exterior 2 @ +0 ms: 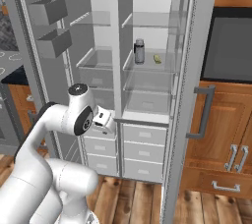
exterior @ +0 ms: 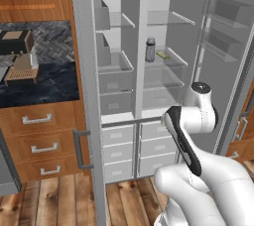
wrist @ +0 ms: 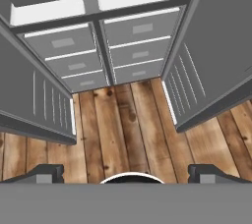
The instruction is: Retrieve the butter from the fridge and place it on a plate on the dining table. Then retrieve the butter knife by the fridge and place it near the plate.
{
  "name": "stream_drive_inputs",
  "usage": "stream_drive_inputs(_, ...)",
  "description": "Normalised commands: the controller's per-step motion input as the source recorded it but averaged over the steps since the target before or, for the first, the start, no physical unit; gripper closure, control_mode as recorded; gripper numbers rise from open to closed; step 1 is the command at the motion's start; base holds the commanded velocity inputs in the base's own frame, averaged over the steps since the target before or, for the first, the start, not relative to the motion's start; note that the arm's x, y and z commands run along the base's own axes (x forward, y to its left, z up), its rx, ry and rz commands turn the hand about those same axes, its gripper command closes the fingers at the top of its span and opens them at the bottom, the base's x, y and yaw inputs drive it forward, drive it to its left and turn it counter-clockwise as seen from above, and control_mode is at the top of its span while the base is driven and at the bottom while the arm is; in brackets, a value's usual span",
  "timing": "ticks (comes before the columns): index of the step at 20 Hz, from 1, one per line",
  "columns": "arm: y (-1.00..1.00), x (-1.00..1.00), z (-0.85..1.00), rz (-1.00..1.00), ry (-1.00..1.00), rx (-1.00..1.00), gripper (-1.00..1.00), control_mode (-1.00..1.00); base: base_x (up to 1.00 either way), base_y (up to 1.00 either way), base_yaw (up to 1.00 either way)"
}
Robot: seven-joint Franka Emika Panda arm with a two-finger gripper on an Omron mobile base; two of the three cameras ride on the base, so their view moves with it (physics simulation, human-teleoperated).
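The fridge (exterior: 130,31) stands with both doors swung open, its white interior facing me. On a clear middle shelf in its right half lies the butter (exterior: 162,54) (exterior 2: 157,58), a small pale-yellow stick, just right of a grey bottle (exterior: 150,49) (exterior 2: 139,51). My gripper (wrist: 126,174) is open, its two dark fingertips (wrist: 47,173) wide apart with nothing between them. It hangs low before the fridge, looking down at the white drawers (wrist: 133,46) and the floor, well below the butter's shelf. The plate, the dining table and the butter knife are out of view.
The open doors (exterior: 87,96) (exterior 2: 192,95) flank the arm on both sides. A black counter with a coffee machine (exterior: 20,54) over wooden drawers lies to the left. A wooden cabinet with a microwave (exterior 2: 229,46) stands to the right. Wooden floor (wrist: 123,125) lies below.
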Motion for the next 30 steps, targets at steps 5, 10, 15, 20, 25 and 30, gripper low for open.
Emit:
stream_drive_inputs(5,0.0,0.0,0.0,0.0,0.0,0.0,-1.0,1.0,0.0,-0.02,0.0)
stream_drive_inputs(10,0.0,0.0,0.0,0.0,0.0,0.0,-1.0,1.0,0.0,-0.03,-0.07)
stream_drive_inputs(15,0.0,0.0,0.0,0.0,0.0,0.0,-1.0,1.0,0.09,-0.08,-0.25)
stream_drive_inputs(20,0.0,0.0,0.0,0.0,0.0,0.0,-1.0,1.0,0.16,-0.27,-0.19)
stream_drive_inputs(25,0.0,0.0,0.0,0.0,0.0,0.0,-1.0,1.0,0.25,-0.43,-0.02)
stream_drive_inputs(30,0.0,0.0,0.0,0.0,0.0,0.0,-1.0,1.0,0.56,-0.09,-0.02)
